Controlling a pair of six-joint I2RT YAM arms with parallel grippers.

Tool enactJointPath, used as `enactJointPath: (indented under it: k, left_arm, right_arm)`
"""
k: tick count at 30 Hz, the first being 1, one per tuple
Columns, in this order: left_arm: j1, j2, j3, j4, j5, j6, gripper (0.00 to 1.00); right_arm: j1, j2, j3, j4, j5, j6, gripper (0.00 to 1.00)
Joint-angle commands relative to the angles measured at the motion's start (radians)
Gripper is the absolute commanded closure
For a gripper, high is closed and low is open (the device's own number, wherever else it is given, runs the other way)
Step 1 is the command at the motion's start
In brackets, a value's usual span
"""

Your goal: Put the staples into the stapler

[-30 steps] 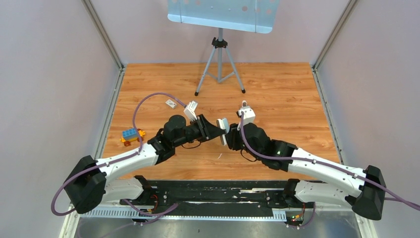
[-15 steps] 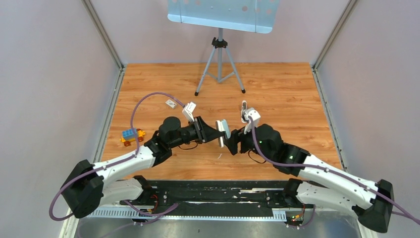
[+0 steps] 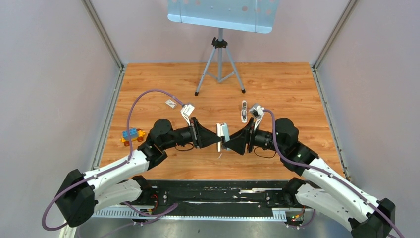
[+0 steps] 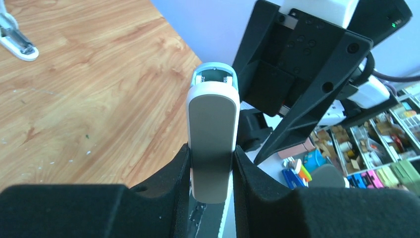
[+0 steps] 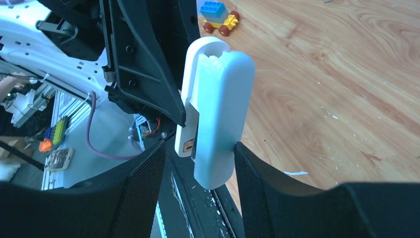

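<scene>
The light grey-blue stapler (image 3: 223,133) with whitish trim is held upright above the table between both arms. My left gripper (image 3: 218,138) is shut on its lower end; in the left wrist view the stapler (image 4: 213,129) is squeezed between both pads of the gripper (image 4: 212,151). My right gripper (image 3: 229,142) faces it from the right. Its jaws stand open around the stapler (image 5: 220,114), with a gap on the left side of the gripper (image 5: 199,148). The stapler's two halves are slightly parted. I cannot make out the staples in any view.
A slim white piece with a dark metal strip (image 3: 243,110) lies on the table behind my right wrist, also in the left wrist view (image 4: 16,42). A small white carton (image 3: 171,103) lies far left. A blue-yellow toy block (image 3: 131,135) is at the left edge. A tripod (image 3: 219,64) stands at the back.
The right arm swung out to the right and turned its gripper to face the stapler, its jaws now around it. The left arm drew back a little to the left and front, carrying the stapler slightly lower.
</scene>
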Motion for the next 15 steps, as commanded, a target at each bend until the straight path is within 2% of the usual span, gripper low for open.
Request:
enactJointPath:
  k: [1, 7, 9, 11, 15]
  left_arm:
    - [0.004, -0.022, -0.002, 0.111, 0.098, 0.019, 1.0]
    - [0.005, -0.024, -0.011, 0.181, 0.128, 0.002, 1.0]
    - [0.005, -0.02, -0.019, 0.226, 0.141, -0.012, 1.0]
    - [0.005, -0.019, -0.022, 0.253, 0.146, -0.02, 1.0]
    - [0.005, -0.025, -0.023, 0.239, 0.135, 0.002, 1.0]
  right_arm:
    - [-0.013, 0.007, -0.005, 0.072, -0.129, 0.033, 0.42]
    - [-0.014, 0.025, -0.03, 0.138, -0.224, 0.051, 0.37]
    - [-0.014, 0.027, -0.034, 0.155, -0.246, 0.062, 0.4]
    - [-0.015, 0.025, -0.031, 0.154, -0.254, 0.061, 0.47]
    - [-0.019, 0.007, -0.031, 0.136, -0.255, 0.055, 0.56]
